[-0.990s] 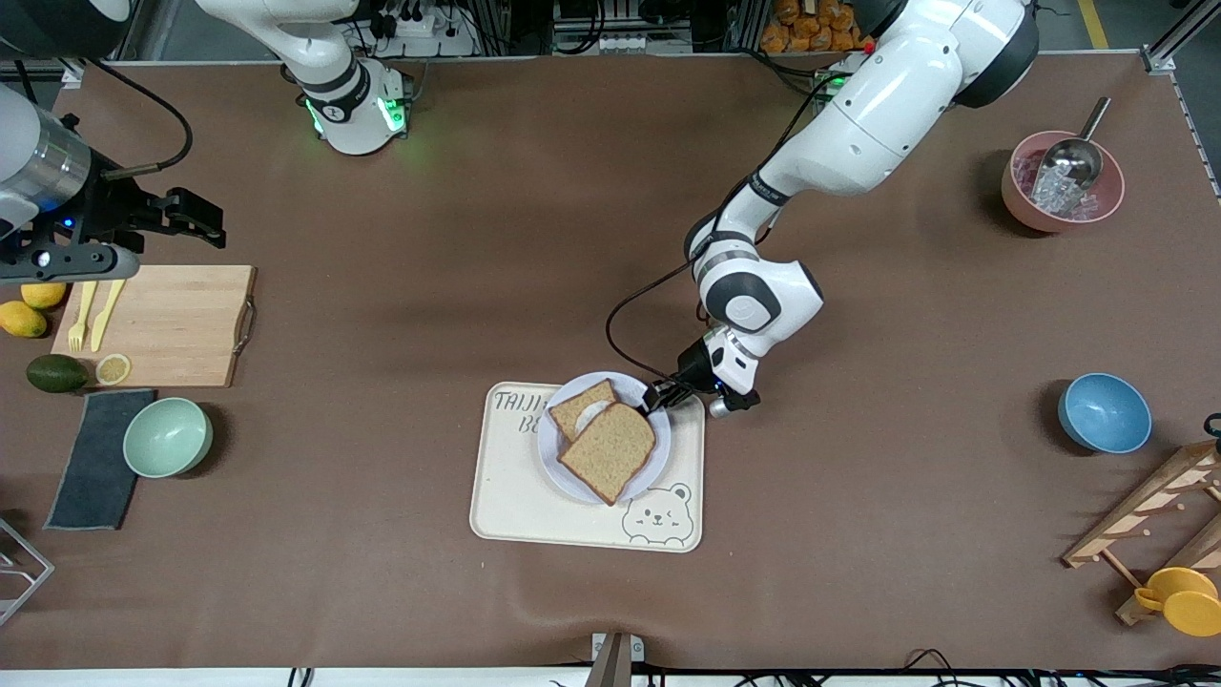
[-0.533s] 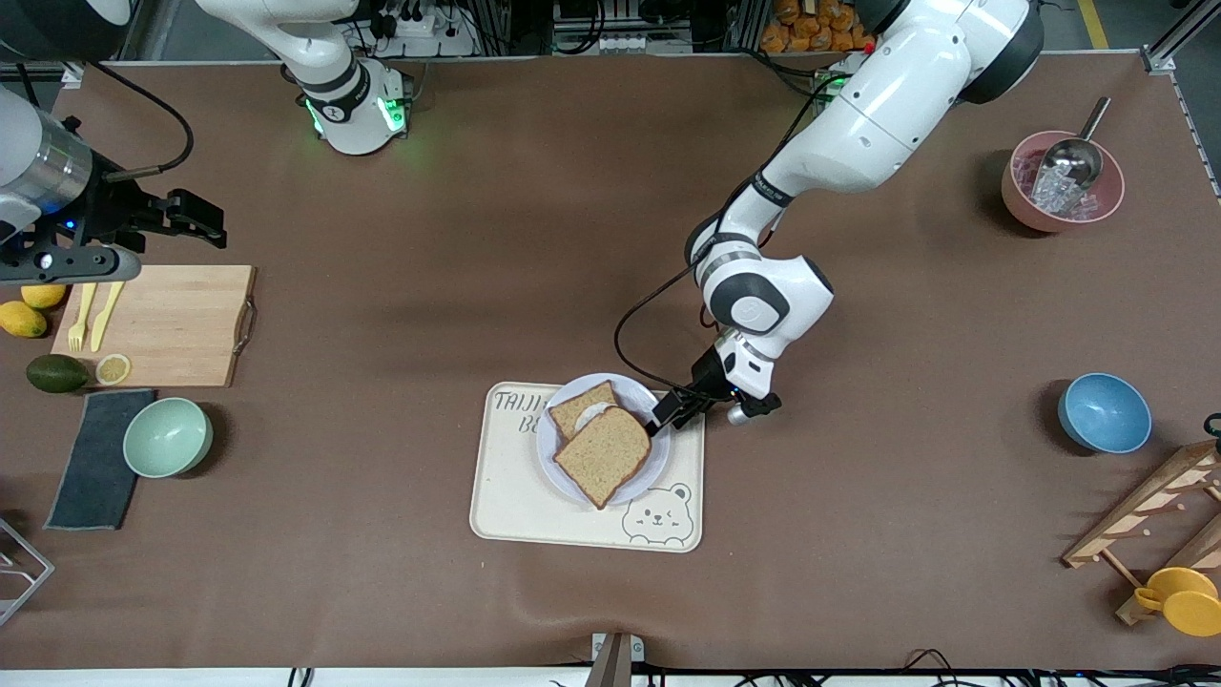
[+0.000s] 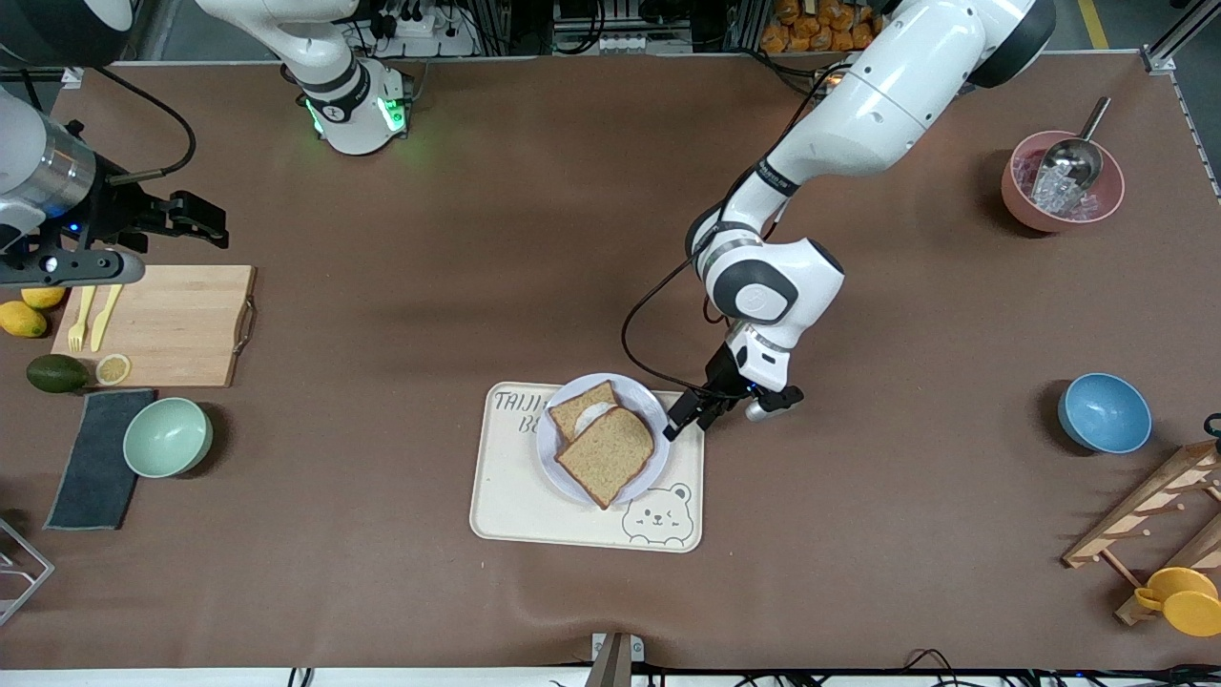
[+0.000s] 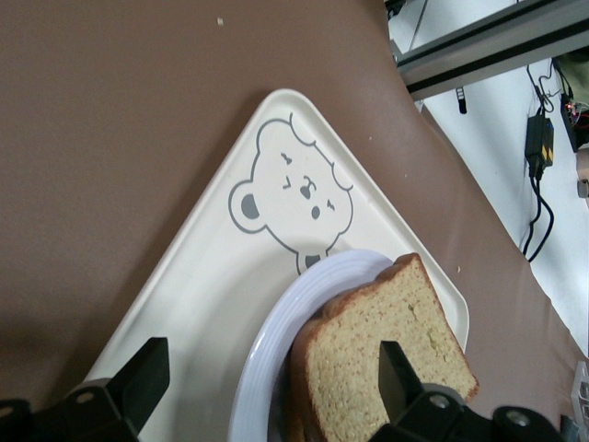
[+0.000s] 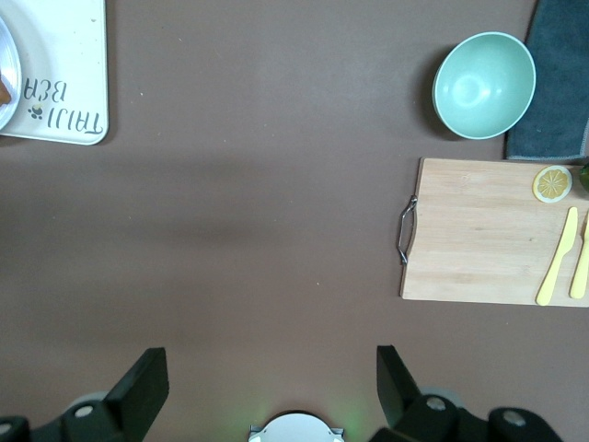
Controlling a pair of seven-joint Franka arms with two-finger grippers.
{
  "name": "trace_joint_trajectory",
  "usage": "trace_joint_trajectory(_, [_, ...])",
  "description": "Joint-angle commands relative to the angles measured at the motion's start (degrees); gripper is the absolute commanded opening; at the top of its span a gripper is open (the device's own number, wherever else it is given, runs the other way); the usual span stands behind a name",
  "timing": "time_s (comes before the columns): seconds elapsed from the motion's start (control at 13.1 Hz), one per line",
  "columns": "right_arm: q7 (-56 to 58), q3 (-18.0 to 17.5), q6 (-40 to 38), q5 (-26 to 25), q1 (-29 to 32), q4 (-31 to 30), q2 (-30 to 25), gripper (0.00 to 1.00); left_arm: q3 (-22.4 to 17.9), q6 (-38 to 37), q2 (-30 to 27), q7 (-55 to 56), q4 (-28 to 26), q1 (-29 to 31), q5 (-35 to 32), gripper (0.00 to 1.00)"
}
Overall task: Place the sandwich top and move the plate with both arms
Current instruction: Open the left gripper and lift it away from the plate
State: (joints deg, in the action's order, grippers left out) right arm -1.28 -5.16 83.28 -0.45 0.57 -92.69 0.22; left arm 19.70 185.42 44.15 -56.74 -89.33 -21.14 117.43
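Note:
The sandwich top (image 3: 607,454), a bare speckled bread slice, lies on the lavender plate (image 3: 651,401). It partly covers the egg-bearing slice (image 3: 582,408) and is offset toward the front camera. The plate sits on the cream bear tray (image 3: 515,506). My left gripper (image 3: 682,420) is open and empty just off the plate's rim, over the tray's edge at the left arm's end. In the left wrist view its fingers (image 4: 147,378) straddle the plate rim (image 4: 276,341) and the bread (image 4: 405,313). My right gripper (image 3: 191,218) waits open over the table by the cutting board.
A wooden cutting board (image 3: 162,324) with yellow cutlery, a green bowl (image 3: 167,436) and a dark cloth (image 3: 95,458) lie at the right arm's end. A pink bowl with a scoop (image 3: 1062,181), a blue bowl (image 3: 1104,412) and a wooden rack (image 3: 1154,515) are at the left arm's end.
My left gripper has let go of the bread slice and drawn back off the plate toward the left arm's end. The slice has settled on the plate. The right arm has not moved.

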Motion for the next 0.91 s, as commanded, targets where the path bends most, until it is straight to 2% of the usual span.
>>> trace_joint_trajectory(0.0, [-0.92,-0.20,-1.01,-1.13,0.04,1.19,0.57,1.00,-0.27,1.70,-4.94,-0.91,-4.17,0.30,-0.70,1.00])
trace_joint_trajectory(0.38, [-1.09,-0.20,-0.93,-1.04,0.04,1.19,1.01,1.00,-0.27,1.88,-8.29,-2.40,-10.94,4.43,-9.12,1.00])
trace_joint_trajectory(0.53, [-1.09,-0.12,-0.93,-1.04,0.13,1.37,0.93,1.00,-0.27,1.88,-10.57,-3.99,-16.81,6.54,-15.53,1.00])
trace_joint_trajectory(0.84, [-1.01,-0.03,-0.93,-1.04,0.13,1.37,0.93,1.00,-0.54,2.14,-13.21,-8.80,-23.15,8.13,-22.23,1.00])
